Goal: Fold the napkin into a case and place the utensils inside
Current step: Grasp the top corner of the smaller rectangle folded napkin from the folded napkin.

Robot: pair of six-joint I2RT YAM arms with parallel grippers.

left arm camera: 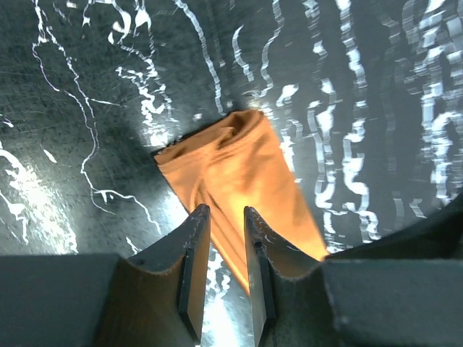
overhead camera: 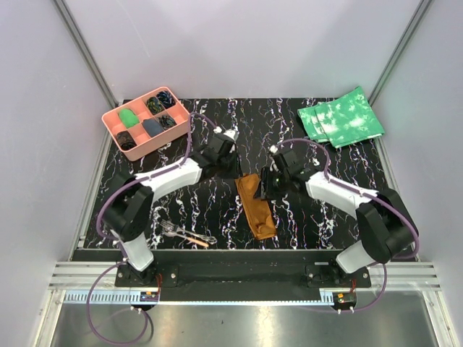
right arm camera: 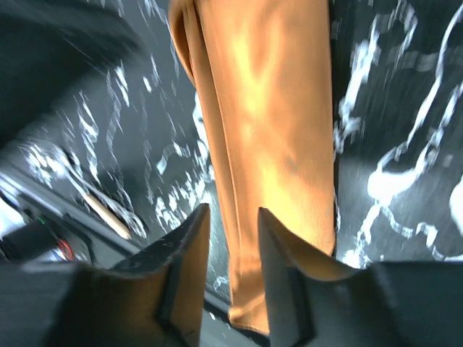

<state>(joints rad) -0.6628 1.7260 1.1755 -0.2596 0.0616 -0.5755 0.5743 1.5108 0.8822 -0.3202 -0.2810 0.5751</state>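
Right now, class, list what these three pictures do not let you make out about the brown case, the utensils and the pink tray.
- Top view: what lies in the pink tray, too small to name.
- Top view: far end of the case, partly covered by the right arm.
- Right wrist view: the utensils, blurred to a tan streak; fork unclear.
- Left wrist view: the case's near end, hidden behind the left gripper.

Case (overhead camera: 255, 206): plain rust-brown. Bench (overhead camera: 217, 210): black with white marble veining. Cloths (overhead camera: 340, 117): green, white mottling. Tray (overhead camera: 139, 105): pink. Utensils (overhead camera: 187, 236): silver, one orange-tan end. My left tool (left arm camera: 225, 211) and right tool (right arm camera: 231, 211): dark grey.
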